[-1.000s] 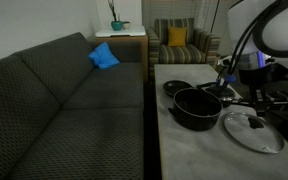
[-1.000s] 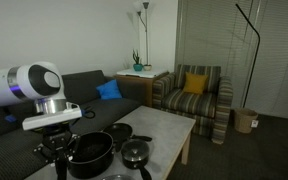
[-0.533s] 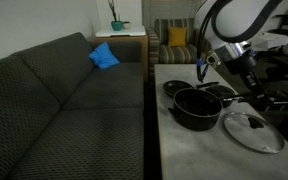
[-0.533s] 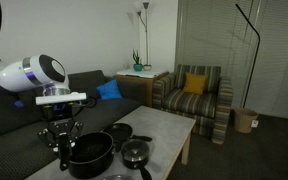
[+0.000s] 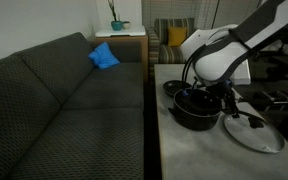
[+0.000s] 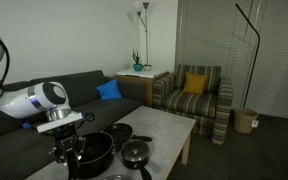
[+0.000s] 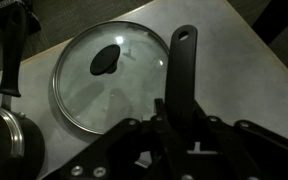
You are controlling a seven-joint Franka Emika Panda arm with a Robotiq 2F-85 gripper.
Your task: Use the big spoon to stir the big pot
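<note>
The big spoon (image 7: 182,70) is clamped by its thin black handle in my closed jaws. The big pot (image 5: 190,117) stands on the table (image 5: 184,150) below them. My arm (image 5: 220,55) bends steeply down over it, with the glass lid (image 7: 104,85) beside it.

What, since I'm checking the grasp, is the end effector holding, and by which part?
The big spoon, clamped on its handle by the end effector.

Dark sofa (image 5: 54,110) beside my table (image 5: 176,145), blue cushion (image 5: 104,57) on it; striped armchair (image 6: 222,100), floor lamp (image 6: 142,8), white wall (image 6: 74,35).
</note>
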